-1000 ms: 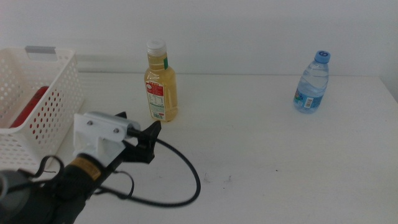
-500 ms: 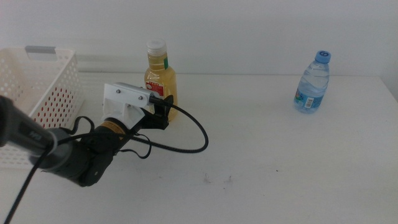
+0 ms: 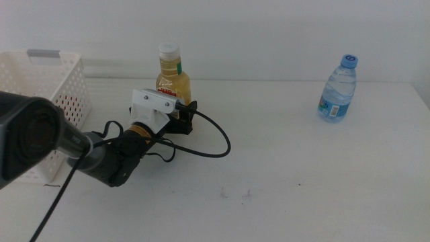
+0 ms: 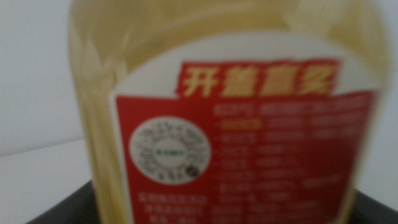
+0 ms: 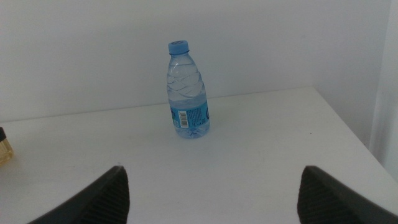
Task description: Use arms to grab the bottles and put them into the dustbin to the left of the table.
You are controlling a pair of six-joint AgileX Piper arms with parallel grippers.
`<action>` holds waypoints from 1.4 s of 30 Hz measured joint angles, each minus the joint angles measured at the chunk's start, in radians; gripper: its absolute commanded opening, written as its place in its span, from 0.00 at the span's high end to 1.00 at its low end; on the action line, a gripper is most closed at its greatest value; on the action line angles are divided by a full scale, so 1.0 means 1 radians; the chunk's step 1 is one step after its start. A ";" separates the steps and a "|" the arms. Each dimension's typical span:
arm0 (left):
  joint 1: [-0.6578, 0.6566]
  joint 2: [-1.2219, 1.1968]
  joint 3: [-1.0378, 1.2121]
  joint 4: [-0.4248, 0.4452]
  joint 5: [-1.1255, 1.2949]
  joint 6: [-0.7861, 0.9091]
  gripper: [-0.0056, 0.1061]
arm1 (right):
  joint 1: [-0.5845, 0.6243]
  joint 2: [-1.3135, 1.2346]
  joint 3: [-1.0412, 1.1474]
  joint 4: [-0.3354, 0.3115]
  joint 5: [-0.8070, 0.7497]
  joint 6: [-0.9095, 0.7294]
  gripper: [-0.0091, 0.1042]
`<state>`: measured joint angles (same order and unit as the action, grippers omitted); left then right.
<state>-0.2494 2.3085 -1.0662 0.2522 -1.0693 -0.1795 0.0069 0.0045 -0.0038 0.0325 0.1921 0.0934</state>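
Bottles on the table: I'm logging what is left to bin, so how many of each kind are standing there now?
Yellow juice bottle: 1, at the left gripper.
Clear water bottle: 1, facing the open right gripper.
Total: 2

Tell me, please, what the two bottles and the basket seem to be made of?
The juice bottle looks like clear glossy plastic, perhaps glass: yellow liquid shows through, under a printed red label. The water bottle seems thin clear plastic, with ribbed, rippled walls and a blue cap. The basket looks like matte white moulded plastic, its walls pierced with round holes. The left gripper is at the juice bottle.
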 measured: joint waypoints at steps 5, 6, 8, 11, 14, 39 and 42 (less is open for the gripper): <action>0.000 0.034 -0.054 0.000 0.029 0.003 0.19 | 0.000 0.000 0.000 0.000 0.000 0.000 0.10; 0.000 0.035 -0.056 0.000 0.036 0.010 0.24 | 0.000 0.000 0.000 0.000 0.000 0.000 0.10; 0.000 0.036 -0.058 0.001 0.043 0.021 0.38 | 0.000 0.000 0.000 0.000 0.000 0.000 0.10; 0.000 0.021 -0.040 0.008 0.051 0.022 0.61 | 0.000 0.000 0.000 0.000 0.000 0.000 0.10; 0.006 -0.036 0.027 0.008 0.078 0.022 0.79 | 0.000 0.000 0.000 0.000 0.000 0.000 0.10; 0.002 -1.026 0.155 0.283 1.321 -0.377 0.96 | 0.000 0.000 0.000 0.000 0.000 0.000 0.10; -0.001 -1.026 0.099 0.107 1.439 -0.180 0.96 | 0.000 0.000 0.000 0.000 0.000 0.000 0.10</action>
<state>-0.2506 1.2827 -0.9672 0.3592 0.3694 -0.3599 0.0069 0.0045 -0.0038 0.0325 0.1921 0.0934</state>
